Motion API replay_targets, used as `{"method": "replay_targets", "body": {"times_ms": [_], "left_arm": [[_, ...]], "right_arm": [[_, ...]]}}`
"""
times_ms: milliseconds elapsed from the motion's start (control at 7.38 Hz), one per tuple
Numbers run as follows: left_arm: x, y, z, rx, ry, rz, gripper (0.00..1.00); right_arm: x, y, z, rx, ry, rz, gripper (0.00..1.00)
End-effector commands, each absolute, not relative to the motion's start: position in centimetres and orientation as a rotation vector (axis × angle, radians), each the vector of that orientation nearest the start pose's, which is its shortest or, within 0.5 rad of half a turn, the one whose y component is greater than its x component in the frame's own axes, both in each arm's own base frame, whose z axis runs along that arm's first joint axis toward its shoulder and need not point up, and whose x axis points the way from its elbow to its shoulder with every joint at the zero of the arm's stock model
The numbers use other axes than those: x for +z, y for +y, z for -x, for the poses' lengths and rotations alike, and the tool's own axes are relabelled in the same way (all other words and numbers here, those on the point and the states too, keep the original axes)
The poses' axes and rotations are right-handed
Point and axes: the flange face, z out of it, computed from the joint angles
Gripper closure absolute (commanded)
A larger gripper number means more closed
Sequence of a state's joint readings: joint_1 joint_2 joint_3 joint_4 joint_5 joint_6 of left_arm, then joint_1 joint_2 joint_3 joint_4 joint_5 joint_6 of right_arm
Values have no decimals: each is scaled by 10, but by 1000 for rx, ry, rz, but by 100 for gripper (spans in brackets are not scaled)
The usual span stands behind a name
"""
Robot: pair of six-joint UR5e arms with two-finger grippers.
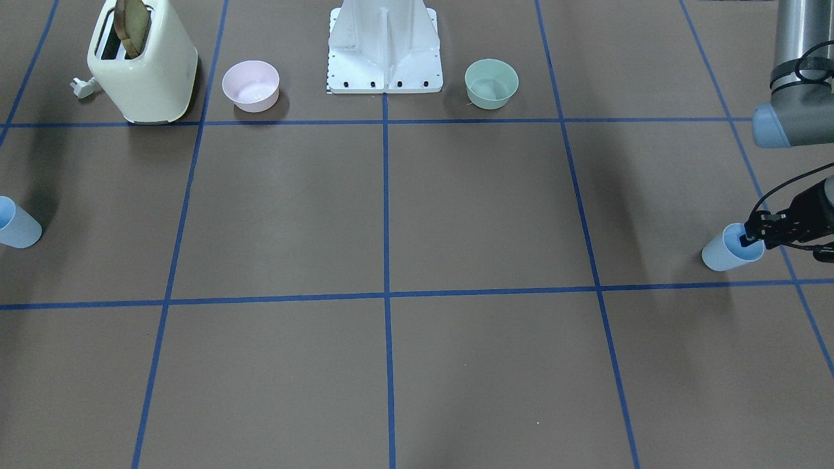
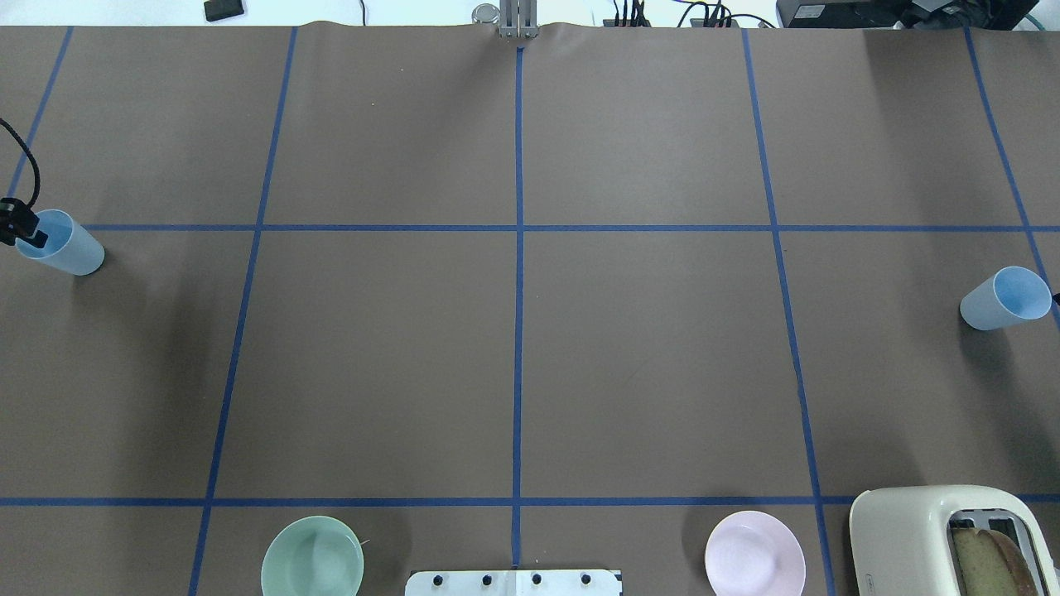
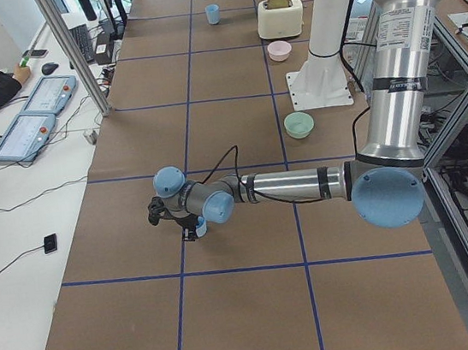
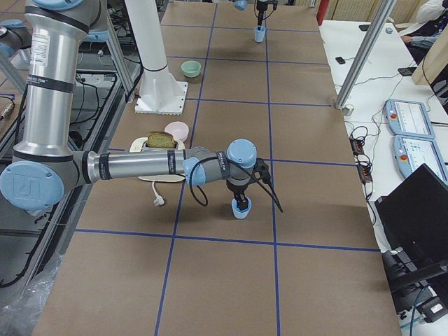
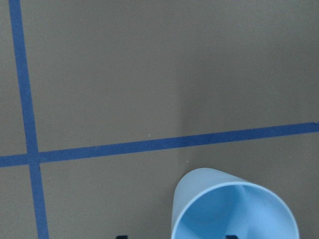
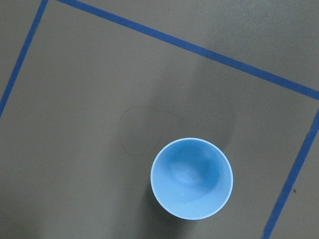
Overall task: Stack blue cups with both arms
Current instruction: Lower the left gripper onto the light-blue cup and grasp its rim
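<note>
The left arm's cup (image 1: 730, 251), a small pale sky-blue tapered plastic tumbler with no handle, and the right arm's cup (image 2: 1004, 298), its twin, both look thin-walled and very light. I judge that each will tip or skid at a slight sideways nudge, and that the smooth wall will be slippery and will flex if squeezed hard. The rim is the sensible place to take hold, with one finger inside the mouth and one outside, pinching the wall near the top where the taper is widest. A gentle clamp should be enough. Because they taper, one should drop easily into the other once the mouths line up.

Both stand upright and mouth up on the brown paper-covered table (image 2: 646, 348), empty and plain, with a deeper blue inside.

In the overhead view the left arm's cup sits at the far left edge, just under the upper tape line. The right arm's cup sits at the far right edge at mid height, so the two are well apart.

The left gripper (image 1: 749, 240) is at its cup's rim. In its wrist view two dark tips show at the bottom edge, one outside the wall and one inside, so the jaws seem spread astride the wall and not yet clamped.

The right gripper (image 4: 241, 201) hangs right over its cup. I cannot tell how its jaws stand.
</note>
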State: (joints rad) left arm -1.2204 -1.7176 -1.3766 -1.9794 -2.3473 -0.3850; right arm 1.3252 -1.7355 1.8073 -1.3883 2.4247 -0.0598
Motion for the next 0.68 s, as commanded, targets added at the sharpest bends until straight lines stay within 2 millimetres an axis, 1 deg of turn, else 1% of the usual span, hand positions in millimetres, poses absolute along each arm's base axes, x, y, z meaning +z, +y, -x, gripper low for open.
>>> {"method": "replay_targets", "body": {"times_ms": [0, 136, 271, 407, 542], "left_arm": [[620, -560, -138, 116, 848, -64, 100], [612, -558, -137, 120, 855, -75, 100], [592, -562, -138, 102, 862, -85, 100], [560, -567, -141, -15, 880, -62, 100], [534, -565, -151, -46, 900, -60, 100]], "right_arm": [[592, -437, 54, -404, -864, -158, 2], [593, -437, 55, -405, -863, -154, 2], [594, -437, 57, -410, -849, -155, 5], [595, -438, 59, -415, -837, -155, 5], [601, -439, 59, -413, -833, -146, 5]]}}
